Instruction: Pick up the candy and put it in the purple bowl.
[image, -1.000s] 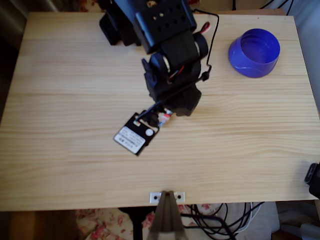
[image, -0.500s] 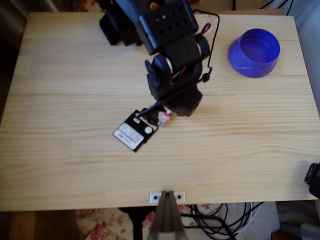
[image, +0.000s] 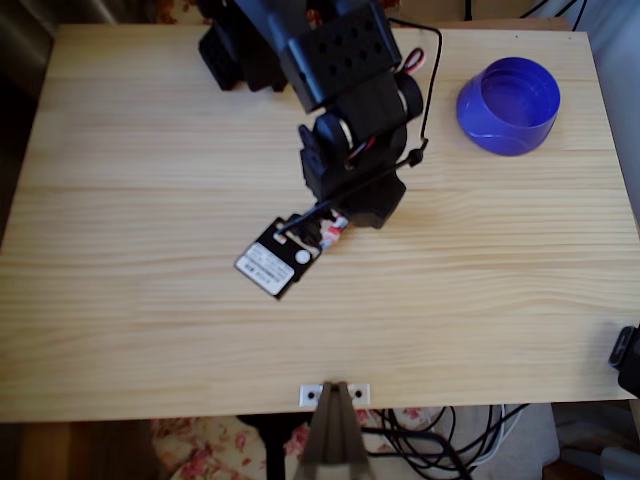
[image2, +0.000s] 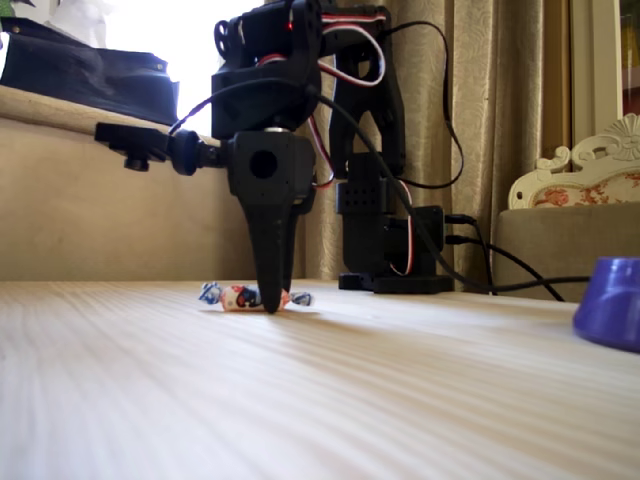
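While the bare grain of the worktop (image2: 320, 400) runs out nearest the low camera, we find the candy (image2: 240, 297) lying flat just beyond it, its twisted ends sticking out on either side of the dark fingers (image2: 268, 290) that come straight down onto it. From this side we see the fingers as one narrow wedge with its tip at the wrapper, so we cannot tell whether they have closed on the sweet or only straddle it; we judge they stand vertical so that they can pinch the slim body across its width rather than along it. In the overhead view the gripper (image: 318, 236) sits near the middle of the worktop (image: 120, 300), with a scrap of the red-and-white candy (image: 334, 234) peeking out beside it. Farther back the arm folds over its base, reaching forward and down, which suits a grasp from above. Farthest off, the purple bowl (image: 508, 105) waits well apart near a back corner, its mouth open upward, and at the right edge of the fixed view the purple bowl (image2: 610, 312) shows as a low wall.
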